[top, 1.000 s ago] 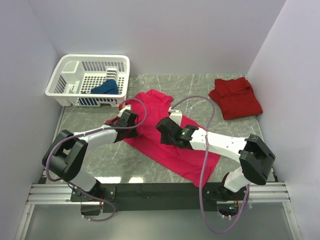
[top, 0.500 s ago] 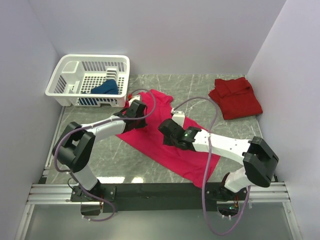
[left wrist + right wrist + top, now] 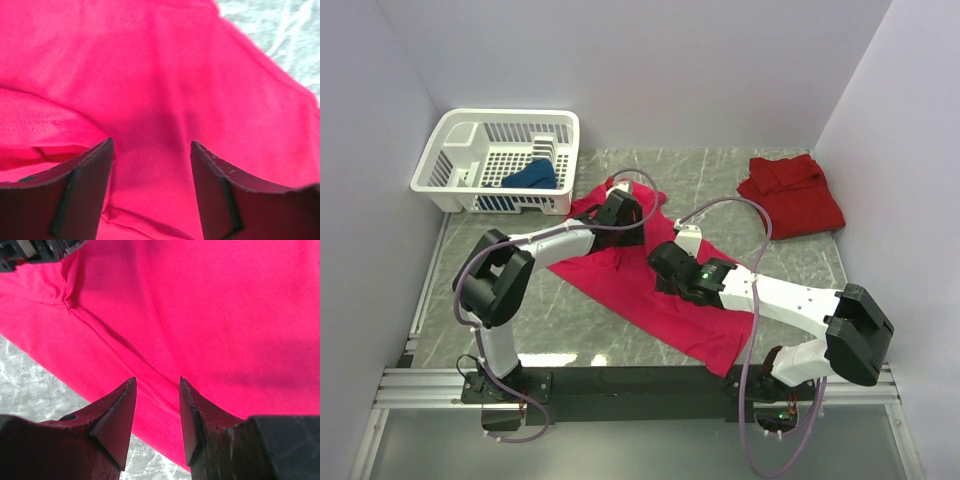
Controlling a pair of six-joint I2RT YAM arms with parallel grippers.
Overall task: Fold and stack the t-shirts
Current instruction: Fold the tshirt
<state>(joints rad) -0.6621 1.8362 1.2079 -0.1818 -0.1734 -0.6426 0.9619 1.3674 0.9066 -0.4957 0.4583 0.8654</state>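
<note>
The magenta t-shirt (image 3: 630, 290) lies spread on the marble table, running from the back left to the front right. My left gripper (image 3: 625, 212) is open just above its far part; the cloth (image 3: 165, 90) fills that wrist view between the fingers. My right gripper (image 3: 665, 268) is open over the shirt's middle, above a fold ridge (image 3: 120, 347) near its edge. The darker red t-shirt (image 3: 790, 195) lies folded at the back right. The dark blue t-shirt (image 3: 530, 177) lies in the basket.
A white lattice basket (image 3: 470, 150) stands at the back left corner. White walls close in the left, back and right. Bare marble table (image 3: 500, 300) shows left of the magenta shirt and at the front. Purple cables loop above both arms.
My left gripper has moved right and further back, from the shirt's left edge onto its far part. My right gripper has shifted slightly right over the shirt.
</note>
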